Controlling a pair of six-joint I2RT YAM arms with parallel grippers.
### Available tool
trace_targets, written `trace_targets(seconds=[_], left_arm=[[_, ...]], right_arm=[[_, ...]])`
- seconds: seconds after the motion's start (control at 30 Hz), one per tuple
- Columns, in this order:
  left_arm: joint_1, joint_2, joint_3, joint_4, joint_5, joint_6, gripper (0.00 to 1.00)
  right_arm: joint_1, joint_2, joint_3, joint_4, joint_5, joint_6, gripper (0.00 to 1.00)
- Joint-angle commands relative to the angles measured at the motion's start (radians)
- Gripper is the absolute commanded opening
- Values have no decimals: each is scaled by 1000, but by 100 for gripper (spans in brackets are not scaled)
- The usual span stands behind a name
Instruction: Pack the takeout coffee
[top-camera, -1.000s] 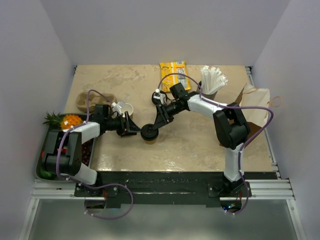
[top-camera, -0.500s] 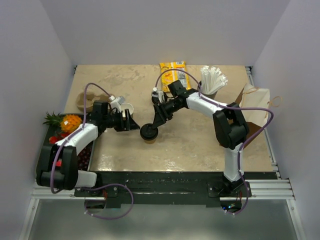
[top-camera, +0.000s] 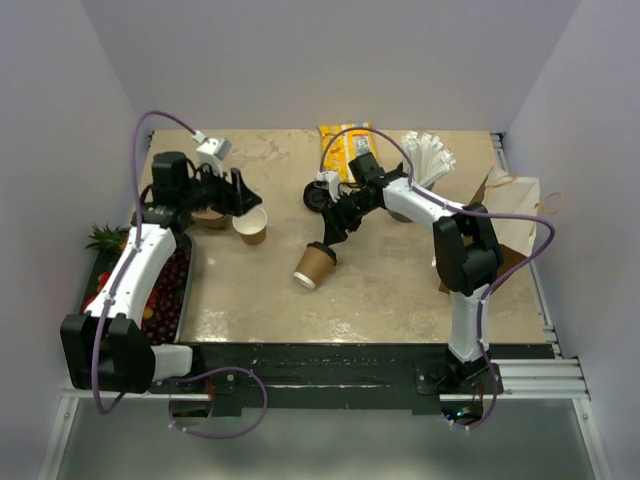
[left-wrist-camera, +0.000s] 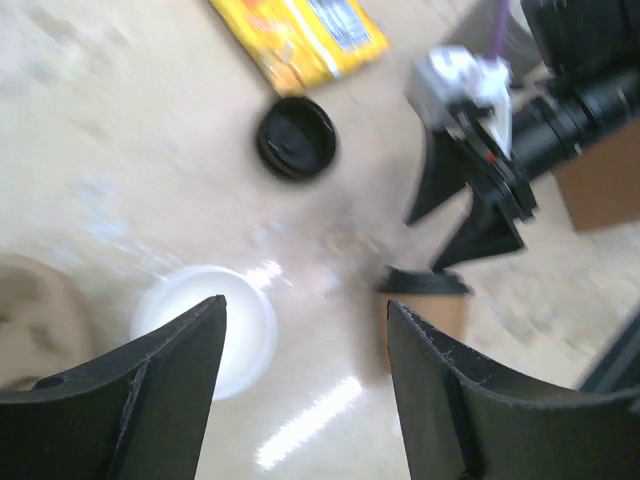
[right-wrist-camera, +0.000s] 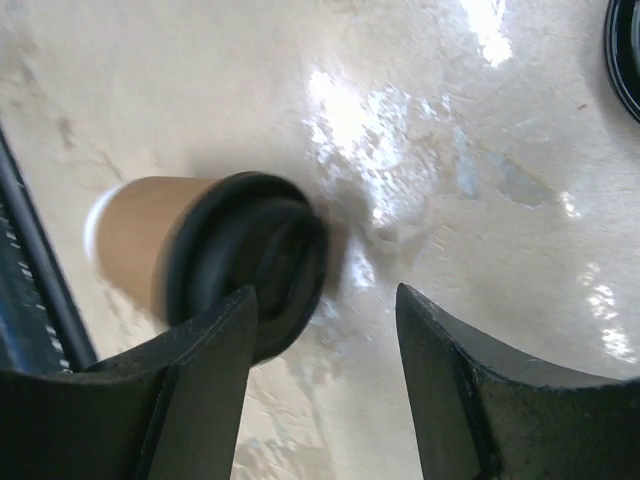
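One kraft cup with its black lid on (top-camera: 314, 266) lies tipped on its side mid-table; the right wrist view shows it (right-wrist-camera: 135, 240) with the lid facing my right gripper (right-wrist-camera: 325, 297). That gripper (top-camera: 334, 228) is open and just behind the cup, holding nothing. The second kraft cup (top-camera: 250, 225), with no lid and white inside (left-wrist-camera: 205, 330), stands upright at left. My left gripper (top-camera: 236, 190) hovers open above and behind it, empty (left-wrist-camera: 305, 310). A loose black lid (left-wrist-camera: 296, 137) lies flat near the yellow packet, partly under the right wrist (top-camera: 317, 198).
A yellow snack packet (top-camera: 346, 146) lies at the back. The grey cup of white straws (top-camera: 426, 160) and a brown paper bag (top-camera: 512, 212) are at right. The cardboard carrier (top-camera: 190, 212) sits under the left arm. A fruit tray (top-camera: 172, 290) runs along the left edge.
The lidded cup, upright under the right gripper before, now lies on its side. The right gripper opened and drew back. The left arm rose and swung to the back left, away from the open cup.
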Motion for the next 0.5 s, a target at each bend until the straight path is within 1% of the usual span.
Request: trace_targets(seconds=[0.0, 0.07, 0.2, 0.23, 0.3, 0.33, 0.37, 0.4, 0.43, 0.47], left_arm=[[80, 16, 119, -31, -35, 121, 69], [101, 10, 108, -31, -4, 109, 68], [101, -40, 14, -24, 65, 66, 68], [101, -53, -2, -28, 84, 74, 68], [100, -83, -43, -46, 182, 97, 69], [94, -91, -48, -71, 214, 147, 70], [44, -93, -48, -100, 243, 184, 71], [2, -93, -34, -181, 242, 231, 72], [-50, -88, -27, -223, 222, 326, 73], [-152, -88, -24, -243, 175, 345, 74]], right_arm=[[2, -26, 23, -56, 80, -207, 61], [10, -32, 29, -54, 36, -192, 61], [28, -32, 16, -56, 8, -130, 60], [30, -35, 7, -51, 3, -116, 60], [28, -61, -30, -27, 12, -87, 60], [25, -76, -59, -10, 18, -72, 60], [16, -92, -72, 30, 18, -54, 60], [10, -125, -81, 47, 14, -17, 60], [4, -136, -82, 59, 18, 2, 61], [-8, -152, -81, 76, 21, 15, 62]])
